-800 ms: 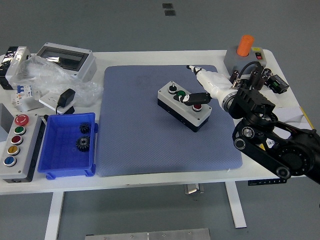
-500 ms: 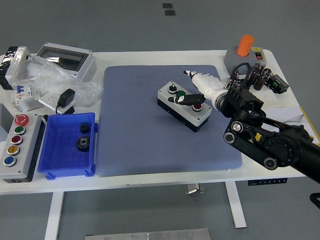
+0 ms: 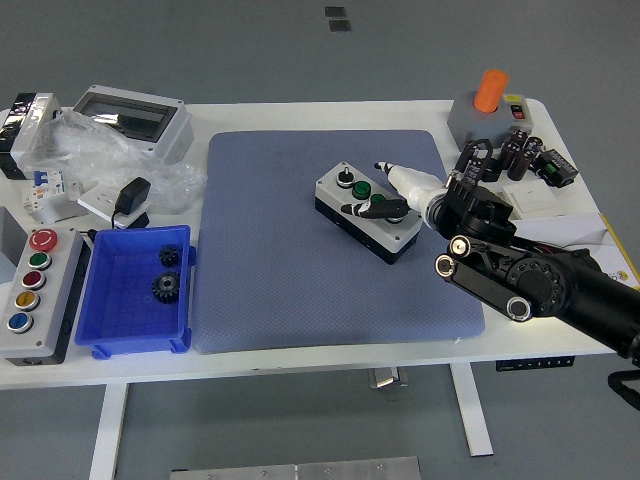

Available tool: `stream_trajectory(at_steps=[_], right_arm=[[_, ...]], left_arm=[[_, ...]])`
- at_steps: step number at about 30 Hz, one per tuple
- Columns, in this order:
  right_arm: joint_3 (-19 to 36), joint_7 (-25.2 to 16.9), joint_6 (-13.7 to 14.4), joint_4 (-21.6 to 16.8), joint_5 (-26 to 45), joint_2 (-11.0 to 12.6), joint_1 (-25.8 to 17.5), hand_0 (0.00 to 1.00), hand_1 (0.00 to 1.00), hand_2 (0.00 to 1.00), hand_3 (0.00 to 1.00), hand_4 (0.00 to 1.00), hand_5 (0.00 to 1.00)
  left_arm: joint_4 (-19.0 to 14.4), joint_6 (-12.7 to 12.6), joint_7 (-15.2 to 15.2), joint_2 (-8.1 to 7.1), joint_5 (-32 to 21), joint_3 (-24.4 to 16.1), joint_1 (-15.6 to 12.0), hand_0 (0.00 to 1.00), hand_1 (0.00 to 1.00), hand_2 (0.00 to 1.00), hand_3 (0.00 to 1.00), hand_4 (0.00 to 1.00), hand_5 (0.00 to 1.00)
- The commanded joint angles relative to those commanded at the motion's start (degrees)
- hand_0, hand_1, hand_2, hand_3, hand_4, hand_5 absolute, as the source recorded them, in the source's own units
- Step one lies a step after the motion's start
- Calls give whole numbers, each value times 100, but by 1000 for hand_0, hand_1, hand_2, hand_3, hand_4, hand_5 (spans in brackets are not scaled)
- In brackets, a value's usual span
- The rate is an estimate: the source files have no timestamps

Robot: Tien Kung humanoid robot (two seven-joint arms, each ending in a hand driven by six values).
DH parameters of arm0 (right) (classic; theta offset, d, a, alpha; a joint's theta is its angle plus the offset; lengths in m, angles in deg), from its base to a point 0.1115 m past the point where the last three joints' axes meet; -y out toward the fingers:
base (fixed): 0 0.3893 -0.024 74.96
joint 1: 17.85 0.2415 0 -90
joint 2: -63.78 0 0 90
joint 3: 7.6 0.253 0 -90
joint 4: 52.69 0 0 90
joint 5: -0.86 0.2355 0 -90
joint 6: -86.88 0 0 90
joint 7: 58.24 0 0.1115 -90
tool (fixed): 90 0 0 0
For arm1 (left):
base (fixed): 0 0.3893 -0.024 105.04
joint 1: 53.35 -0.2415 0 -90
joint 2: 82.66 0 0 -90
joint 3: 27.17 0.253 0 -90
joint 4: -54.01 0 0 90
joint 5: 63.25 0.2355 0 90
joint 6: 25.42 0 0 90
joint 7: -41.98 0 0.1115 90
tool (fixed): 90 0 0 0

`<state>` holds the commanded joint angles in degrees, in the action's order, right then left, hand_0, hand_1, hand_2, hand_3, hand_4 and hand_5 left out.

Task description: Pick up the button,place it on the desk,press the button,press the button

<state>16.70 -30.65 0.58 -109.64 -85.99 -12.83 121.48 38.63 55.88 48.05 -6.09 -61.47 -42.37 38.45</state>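
Observation:
A grey button box (image 3: 368,212) with a black base lies at an angle on the blue-grey mat (image 3: 290,270), right of its middle. On its top I see a black knob and a green button; the third button is covered. My right hand (image 3: 385,198), white with black fingers, comes in from the right and rests over the box's right half. One black finger (image 3: 362,208) points left, down onto the box top beside the green button. The other fingers are spread, holding nothing. The left arm is out of the picture.
A blue bin (image 3: 135,290) with two black gears sits left of the mat. A long grey control box (image 3: 30,290) with coloured buttons lies at the far left. Plastic bags and a clear-lidded enclosure (image 3: 130,115) fill the back left. An orange-topped grey box (image 3: 485,108) stands back right.
My right arm has swung lower and leftward over the table. The hand has dropped toward the button box, and its black finger now covers the red button, which was in view before.

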Motion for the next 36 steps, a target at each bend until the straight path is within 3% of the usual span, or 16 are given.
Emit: stream_trajectory(at_steps=[9,10,15,16,21,22,27,28,33,34,36], right_arm=[[-244,176,120,-53,-281,-42,19,998,960,998,998,998,810],[-266,191,141,-68,-319,-48,20,811,783,836,998,998,778],[-409,267,203,-89,-470,-90,46,811,783,836,998,998,778],[-431,280,212,-85,-490,-97,49,523,590,656,968,998,537],[-576,368,275,-60,-577,-141,66,523,590,656,968,998,537],[-602,391,280,-54,-592,-147,69,387,506,582,877,985,440],[-680,485,304,-57,-719,-162,77,387,506,582,877,985,440],[-687,495,311,-62,-753,-162,79,290,432,501,789,822,244],[-715,519,325,-125,-957,-148,88,290,432,501,789,822,244],[-721,508,320,-150,-991,-140,89,236,365,418,627,725,252],[-730,472,317,-204,-1052,-121,89,236,365,418,627,725,252]], left_arm=[[-2,20,-17,0,-32,27,15,645,647,591,581,583,195],[-2,20,-20,1,-35,32,18,645,647,592,584,581,189],[-3,23,-26,1,-38,48,31,645,647,592,584,581,189],[-3,22,-27,0,-39,51,33,645,647,592,581,580,190],[-7,24,-41,0,-51,84,38,645,647,592,581,580,190],[-8,25,-46,1,-58,93,39,645,647,592,579,580,194],[-11,23,-66,2,-83,127,42,645,647,592,579,580,194],[-11,21,-69,2,-86,131,43,645,648,592,579,574,189],[-13,13,-102,0,-124,171,43,645,648,592,579,574,189],[-13,12,-111,0,-137,183,43,645,648,592,580,574,188],[-14,10,-127,1,-161,204,43,645,648,592,580,574,188]])
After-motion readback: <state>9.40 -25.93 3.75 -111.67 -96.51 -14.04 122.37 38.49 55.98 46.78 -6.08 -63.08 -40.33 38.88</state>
